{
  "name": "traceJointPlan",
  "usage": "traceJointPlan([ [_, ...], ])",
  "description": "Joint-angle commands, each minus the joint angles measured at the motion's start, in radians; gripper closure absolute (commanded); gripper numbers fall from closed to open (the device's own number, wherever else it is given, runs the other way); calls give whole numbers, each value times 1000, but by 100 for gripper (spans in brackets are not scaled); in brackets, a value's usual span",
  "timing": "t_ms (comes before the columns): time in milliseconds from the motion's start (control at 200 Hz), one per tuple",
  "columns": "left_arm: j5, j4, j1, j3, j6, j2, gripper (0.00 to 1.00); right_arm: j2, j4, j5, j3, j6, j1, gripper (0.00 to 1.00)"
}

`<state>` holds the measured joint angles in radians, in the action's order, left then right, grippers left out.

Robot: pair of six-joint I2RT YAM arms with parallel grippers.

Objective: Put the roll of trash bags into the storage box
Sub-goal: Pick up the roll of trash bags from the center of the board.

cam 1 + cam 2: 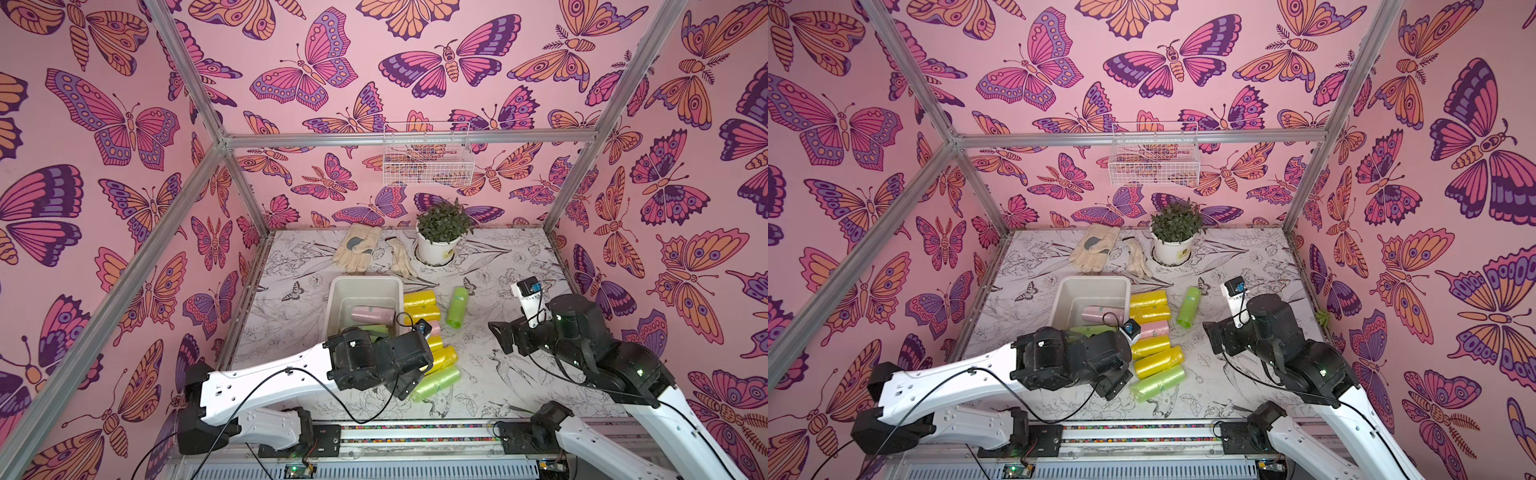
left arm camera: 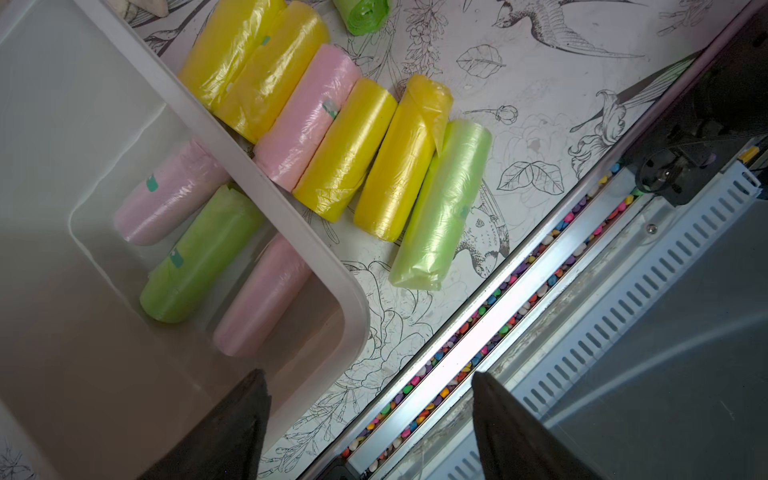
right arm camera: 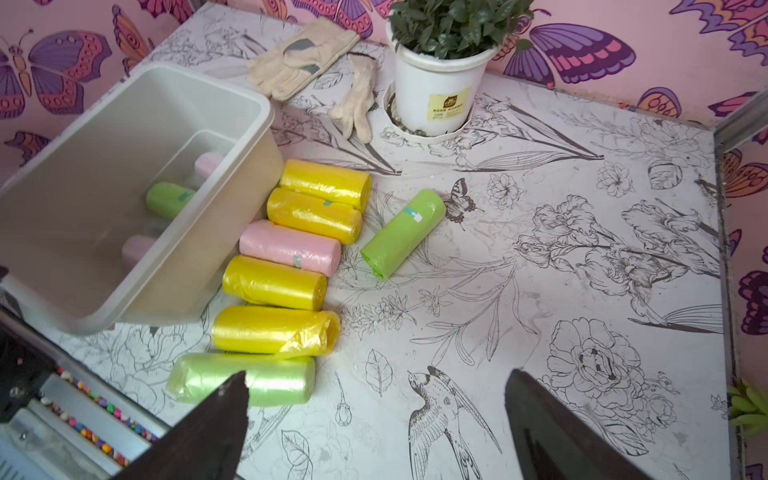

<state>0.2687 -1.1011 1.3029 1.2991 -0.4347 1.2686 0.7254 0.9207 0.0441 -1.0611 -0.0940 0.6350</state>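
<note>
Left gripper (image 2: 368, 376) hangs wide open, holding nothing, one jaw above a corner of the storage box (image 2: 50, 145); three rolls of trash bags (image 2: 199, 253) lie inside, just ahead of it. Right gripper (image 3: 376, 376) gapes empty too, a row of six rolls (image 3: 291, 249) ahead of it beside the box.

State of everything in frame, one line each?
storage box: open, three rolls lying inside
row of six rolls: on table beside box
lone green roll: on table, apart from row
left gripper: open, empty
right gripper: open, empty
plant pot: upright
gloves: lying flat
</note>
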Motion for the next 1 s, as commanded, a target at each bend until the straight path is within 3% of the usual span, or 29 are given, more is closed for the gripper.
traceJointPlan([
  [0, -25, 1, 4, 40, 22, 26, 20, 27, 42, -124, -9, 91, -7, 1],
  [110, -45, 5, 13, 45, 25, 40, 20, 76, 90, -153, -126, 108, -6, 1],
  [235, -79, 54, 16, -2, 30, 29, 20, 87, 102, -81, -184, 166, -6, 1],
  [386, -95, 85, 32, -31, 16, 63, 21, -58, -42, -36, 39, 117, -3, 1],
  [496, -107, 84, 63, -23, 17, 105, 21, -326, -216, -26, 271, 91, -3, 1],
  [601, -127, 85, 79, -8, 23, 139, 21, -426, -203, -41, 271, 113, -1, 1],
  [676, -140, 91, 82, 0, 35, 166, 21, -421, -218, -135, 296, 112, 12, 1],
  [791, -159, 117, 84, 0, 59, 209, 21, -282, -206, -271, 283, 109, 71, 1],
  [871, -174, 137, 84, -3, 70, 238, 21, -238, -171, -174, 244, 98, 91, 1],
  [936, -192, 161, 83, -14, 71, 259, 20, -285, -180, -81, 267, 93, 91, 1],
  [996, -213, 174, 84, -14, 77, 291, 20, -333, -189, -69, 287, 102, 91, 1],
])
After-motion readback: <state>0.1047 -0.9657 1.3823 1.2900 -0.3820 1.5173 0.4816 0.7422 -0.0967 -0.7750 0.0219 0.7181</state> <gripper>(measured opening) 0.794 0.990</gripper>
